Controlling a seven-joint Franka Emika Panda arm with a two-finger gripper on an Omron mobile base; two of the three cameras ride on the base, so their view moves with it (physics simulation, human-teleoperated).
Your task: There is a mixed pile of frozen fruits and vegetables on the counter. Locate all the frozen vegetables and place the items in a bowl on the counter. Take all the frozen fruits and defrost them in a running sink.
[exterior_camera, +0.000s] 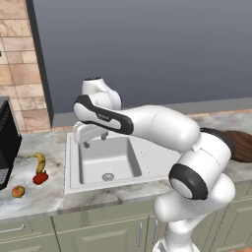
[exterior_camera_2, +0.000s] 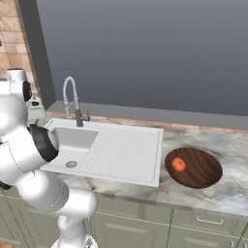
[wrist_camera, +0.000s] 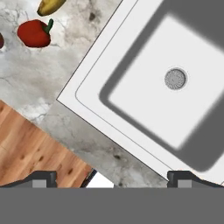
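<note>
Yellow and red sit together at the far left of the counter (exterior_camera: 34, 197): in the left base view the banana (exterior_camera: 39, 161) lies at about nine o'clock from the sink (exterior_camera: 106, 160), the red pepper (exterior_camera: 40, 177) touching or just beside it at its six o'clock, and the small orange-yellow fruit (exterior_camera: 18, 191) near the counter's front edge at roughly seven o'clock from the pepper. In the hand view the pepper (wrist_camera: 34, 33) shows at eleven o'clock, the banana tip (wrist_camera: 50, 5) also at eleven, with the sink basin and drain (wrist_camera: 176, 78) toward two o'clock. The gripper (wrist_camera: 113, 177) hangs above the sink's front left corner, jaws spread wide, nothing between them. Far right, in the right base view, the wooden bowl (exterior_camera_2: 206, 177) holds the orange-red tomato (exterior_camera_2: 178, 165).

One vegetable looks delivered; the pepper, banana and small fruit remain. My guess is the arm is heading for the pile. Next it must travel on toward the pepper, centre over it, and descend without nudging the banana.
</note>
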